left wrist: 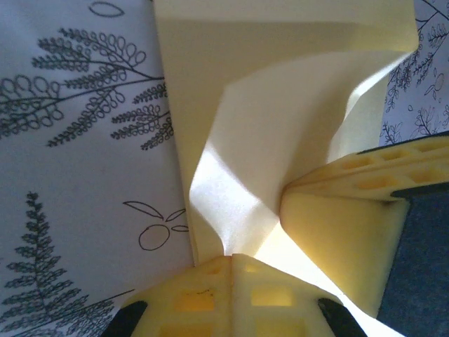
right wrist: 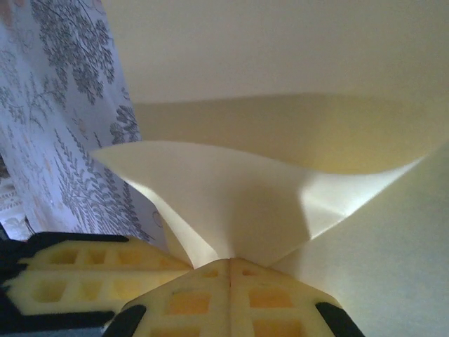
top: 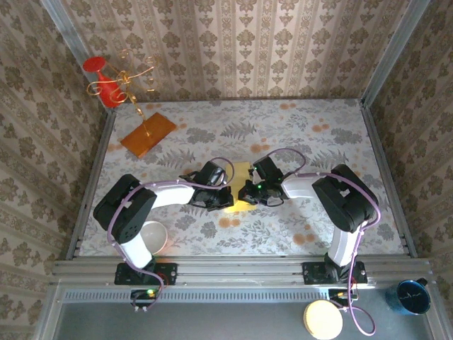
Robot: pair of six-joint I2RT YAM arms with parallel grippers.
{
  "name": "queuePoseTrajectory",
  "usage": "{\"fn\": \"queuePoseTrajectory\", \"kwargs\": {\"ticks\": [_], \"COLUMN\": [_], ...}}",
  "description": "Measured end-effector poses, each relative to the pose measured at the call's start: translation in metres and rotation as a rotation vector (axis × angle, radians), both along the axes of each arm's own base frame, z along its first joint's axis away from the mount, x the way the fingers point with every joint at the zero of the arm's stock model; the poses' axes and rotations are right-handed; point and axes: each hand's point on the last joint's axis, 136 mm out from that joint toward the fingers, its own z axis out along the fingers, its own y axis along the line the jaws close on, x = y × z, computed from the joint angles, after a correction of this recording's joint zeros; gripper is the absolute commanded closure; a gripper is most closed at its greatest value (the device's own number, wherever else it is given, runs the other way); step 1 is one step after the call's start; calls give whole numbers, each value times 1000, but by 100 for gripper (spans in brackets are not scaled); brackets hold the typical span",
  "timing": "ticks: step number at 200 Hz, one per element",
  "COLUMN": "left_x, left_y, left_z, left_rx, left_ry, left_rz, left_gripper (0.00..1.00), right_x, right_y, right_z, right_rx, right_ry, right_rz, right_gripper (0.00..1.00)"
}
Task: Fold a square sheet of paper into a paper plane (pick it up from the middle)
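Both grippers pinching the sheet in the middle of a fold, at the centre of the table

My left gripper [left wrist: 231, 261] and my right gripper [right wrist: 230, 263] are each clamped tight on the square sheet of paper [top: 241, 171], which sits between them on the flowered table [top: 318, 142], partly lifted and creased. I judge that an early fold is in hand; the next move needs the raised flap brought over and pressed flat, gently, so it does not tear. The visible strip runs from the near side toward the far wall; I see no sharp nose, so I cannot tell which way it points

Black-and-white arms [top: 166, 196], lilac cables [top: 219, 161], pale yellow gridded end effector fingers [left wrist: 203, 302], possibly a green wrist light [top: 259, 188]
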Motion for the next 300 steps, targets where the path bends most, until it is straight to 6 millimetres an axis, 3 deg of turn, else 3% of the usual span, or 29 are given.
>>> {"fn": "queuePoseTrajectory", "kwargs": {"ticks": [93, 162, 300], "left_x": [0, -1, 0], "left_y": [1, 1, 2], "left_z": [-1, -1, 1], "left_rx": [1, -1, 5], "left_ry": [8, 12, 31], "left_rz": [2, 1, 8], "left_gripper": [100, 100, 100], "right_x": [6, -2, 55], "right_y": [-7, 5, -59], "right_z": [2, 3, -2], "right_rx": [-37, -50, -18], "right_ry": [-22, -34, 24], "right_rz": [-5, 48, -112], "right_gripper": [98, 98, 98]}}
